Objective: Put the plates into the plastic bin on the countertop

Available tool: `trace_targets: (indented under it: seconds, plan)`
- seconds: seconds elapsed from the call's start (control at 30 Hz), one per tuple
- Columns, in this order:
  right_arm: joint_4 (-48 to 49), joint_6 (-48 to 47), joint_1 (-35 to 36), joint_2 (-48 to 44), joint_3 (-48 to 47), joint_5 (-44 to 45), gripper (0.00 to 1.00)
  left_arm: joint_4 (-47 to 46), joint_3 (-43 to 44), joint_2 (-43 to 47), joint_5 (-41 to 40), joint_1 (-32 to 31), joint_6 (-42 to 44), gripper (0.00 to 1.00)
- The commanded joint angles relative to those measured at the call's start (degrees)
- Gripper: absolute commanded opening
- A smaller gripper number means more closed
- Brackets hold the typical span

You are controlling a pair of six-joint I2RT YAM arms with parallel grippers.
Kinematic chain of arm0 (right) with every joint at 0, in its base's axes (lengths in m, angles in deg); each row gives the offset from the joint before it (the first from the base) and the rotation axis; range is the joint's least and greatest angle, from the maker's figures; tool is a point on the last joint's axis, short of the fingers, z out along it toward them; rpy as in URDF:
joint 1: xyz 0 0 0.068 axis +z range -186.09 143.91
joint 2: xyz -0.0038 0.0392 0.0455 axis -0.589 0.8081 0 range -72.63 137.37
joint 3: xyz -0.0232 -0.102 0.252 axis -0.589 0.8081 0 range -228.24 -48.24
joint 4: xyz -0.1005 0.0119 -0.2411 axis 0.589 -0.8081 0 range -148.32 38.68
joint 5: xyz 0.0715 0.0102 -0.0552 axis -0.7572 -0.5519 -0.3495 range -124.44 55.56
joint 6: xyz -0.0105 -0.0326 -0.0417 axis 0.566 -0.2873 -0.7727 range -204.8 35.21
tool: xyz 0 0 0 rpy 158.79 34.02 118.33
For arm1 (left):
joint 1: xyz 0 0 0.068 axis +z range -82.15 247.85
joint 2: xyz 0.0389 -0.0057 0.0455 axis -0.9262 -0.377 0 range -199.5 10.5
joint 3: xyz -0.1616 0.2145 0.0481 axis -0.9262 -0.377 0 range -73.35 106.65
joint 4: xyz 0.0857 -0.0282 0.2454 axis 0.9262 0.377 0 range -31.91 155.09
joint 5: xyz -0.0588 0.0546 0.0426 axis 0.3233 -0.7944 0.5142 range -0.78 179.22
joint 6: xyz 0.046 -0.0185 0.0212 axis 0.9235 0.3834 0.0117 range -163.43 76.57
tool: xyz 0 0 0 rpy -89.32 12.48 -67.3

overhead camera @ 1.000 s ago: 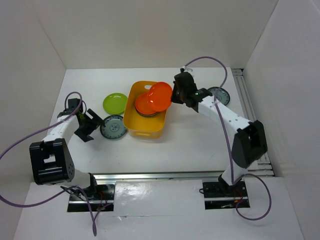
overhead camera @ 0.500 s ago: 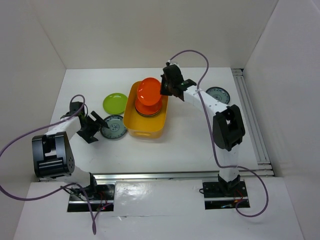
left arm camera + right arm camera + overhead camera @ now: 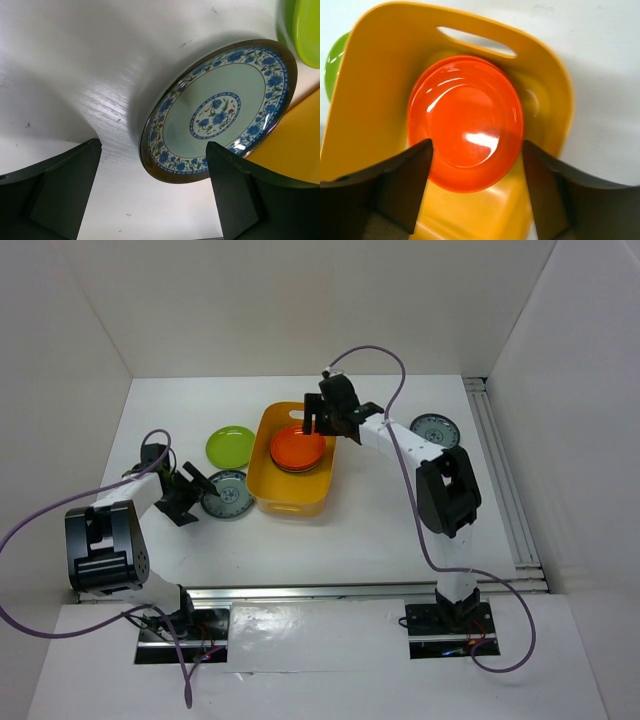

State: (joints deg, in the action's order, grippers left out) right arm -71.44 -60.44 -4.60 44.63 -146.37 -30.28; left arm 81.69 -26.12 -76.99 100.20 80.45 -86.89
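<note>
Overhead and wrist views of the white counter [image 3: 380,510]. The yellow-orange rectangular plastic bin [image 3: 290,495], with rounded corners and a slot handle [image 3: 475,40] in its rim, stands near the counter's middle. Inside it lies a glossy orange round shallow plate [image 3: 465,120] on top of a stack; the rim of a second orange plate shows just beneath it. The right arm's fingers [image 3: 395,190] hang over the bin, spread apart and grasping nothing. A lime green round plate [image 3: 230,446] lies flat on the counter left of the bin. Nearer the arms, a grey-blue plate [image 3: 220,110] with a blue floral border, central medallion and dark rim lies flat just beside the bin's wall. The left arm's fingers [image 3: 65,190] are released, spread wide, close by this plate. A second patterned plate [image 3: 436,430] lies well to the right.
</note>
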Motion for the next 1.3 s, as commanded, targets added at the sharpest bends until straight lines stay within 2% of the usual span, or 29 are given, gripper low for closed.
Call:
trace_targets:
  seconds: [0.0,0.07,0.13,0.2,0.43,0.5,0.53,0.6,0.63,0.8,0.83,0.93,0.97,1.13,1.27]
  plan:
    - [5.5,-2.0,3.0,-2.5,-2.5,-2.6,0.82,-0.7,-1.3,-1.9,0.4,-0.7,0.9,1.0]
    - [4.8,-2.6,4.5,-2.6,-4.6,-3.1,0.99,-1.3,-1.3,-1.9,0.4,-1.4,0.9,0.98]
    - [4.3,-2.6,5.7,-3.2,-7.9,-3.6,1.0,-1.3,-1.8,-1.9,0.4,-2.1,0.9,0.96]
    - [4.3,-2.6,7.3,-5.2,-9.2,-3.6,1.0,-1.3,-1.8,-1.9,-0.2,-2.6,0.9,0.88]
    - [7.1,-2.0,9.0,-15.7,-5.8,-5.2,1.0,-0.6,-2.3,-3.7,-3.6,-2.6,-0.2,0.82]
    - [7.1,-2.0,9.0,-18.1,-5.1,-5.2,1.0,-0.6,-2.3,-3.7,-4.3,-2.6,-0.7,0.69]
    - [7.1,-2.0,9.0,-18.8,-4.5,-5.2,1.0,-0.6,-2.3,-3.7,-4.3,-2.6,-0.7,0.68]
    - [6.6,-2.0,9.0,-21.0,-4.0,-5.2,1.0,-0.6,-2.3,-3.0,-5.4,-2.6,-1.3,0.47]
    - [6.6,-2.0,8.4,-21.7,-3.1,-5.2,1.0,0.1,-2.3,-3.0,-6.1,-2.6,-1.3,0.41]
    - [7.9,-1.5,6.7,-26.7,-0.5,-6.4,1.0,1.5,-1.8,-4.5,-6.7,-2.6,-1.3,0.41]
    - [7.9,-1.5,6.7,-27.2,-0.5,-6.4,1.0,1.5,-1.8,-5.1,-6.7,-2.6,-1.3,0.28]
    - [8.5,-1.0,5.3,-29.2,1.4,-6.9,1.0,3.0,-1.3,-5.6,-8.1,-3.1,-1.3,0.11]
    - [8.5,-1.0,5.3,-29.2,1.4,-6.9,1.0,3.7,-0.6,-5.6,-9.0,-3.1,-1.3,0.0]
    - [8.5,-1.0,3.3,-31.1,2.6,-7.5,1.0,12.7,3.6,-5.0,-12.7,-3.1,-2.1,0.0]
    - [8.0,-1.0,2.1,-32.3,2.6,-8.2,1.0,21.4,9.2,3.0,-17.5,-3.1,-4.9,0.0]
